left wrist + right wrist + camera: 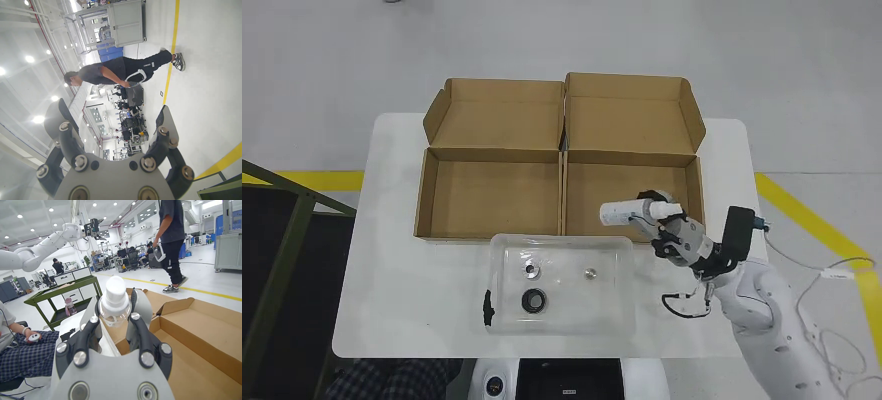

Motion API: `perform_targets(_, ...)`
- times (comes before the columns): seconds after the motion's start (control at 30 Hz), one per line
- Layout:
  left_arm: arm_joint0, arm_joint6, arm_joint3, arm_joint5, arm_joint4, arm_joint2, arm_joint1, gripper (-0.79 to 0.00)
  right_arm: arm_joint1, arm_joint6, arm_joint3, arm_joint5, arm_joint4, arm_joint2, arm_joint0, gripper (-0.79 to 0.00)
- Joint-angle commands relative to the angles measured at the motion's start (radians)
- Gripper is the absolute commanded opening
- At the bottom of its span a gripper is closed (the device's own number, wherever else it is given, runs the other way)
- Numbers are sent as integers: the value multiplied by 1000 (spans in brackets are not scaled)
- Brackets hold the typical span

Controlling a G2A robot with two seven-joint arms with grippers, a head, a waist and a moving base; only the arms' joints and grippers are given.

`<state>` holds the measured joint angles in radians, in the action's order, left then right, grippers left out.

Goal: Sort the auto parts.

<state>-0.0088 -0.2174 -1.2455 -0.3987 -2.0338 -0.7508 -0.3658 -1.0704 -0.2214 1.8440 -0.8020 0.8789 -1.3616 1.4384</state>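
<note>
Currently pinched between the fingers of the right end effector, right of centre in the top view: a white-capped clear part, cap toward frame right, over the right cardboard box. Left end effector spread wide, holding nothing, lifted high above the worktop. Left cardboard box touching the right one. Below both, at lower centre, a clear tray with a black ring and two small metal pieces.

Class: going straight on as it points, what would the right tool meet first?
The right tool, holding the white-capped part, is raised over the right box and points across it toward the middle wall; tilt and exact height unclear, so whether it would meet that first or pass over it can't be told.
</note>
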Motion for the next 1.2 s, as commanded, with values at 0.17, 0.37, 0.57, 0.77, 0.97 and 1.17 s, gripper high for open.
perform_targets(0.17,0,0,0,0,0,0,0,0,-3,10,-1,19,-26,-5,-14,-785)
perform_targets(0.37,0,0,0,0,0,0,0,0,-9,47,10,93,40,11,-39,-785)
perform_targets(0.57,0,0,0,0,0,0,0,0,-20,120,-19,206,145,69,-99,-785)
perform_targets(0.77,0,0,0,0,0,0,0,0,-33,229,-55,315,248,134,-180,-785)
perform_targets(0.97,0,0,0,0,0,0,0,0,-49,314,-110,374,291,205,-253,-785)
perform_targets(1.17,0,0,0,0,0,0,0,0,-69,374,-195,401,301,280,-331,-785)
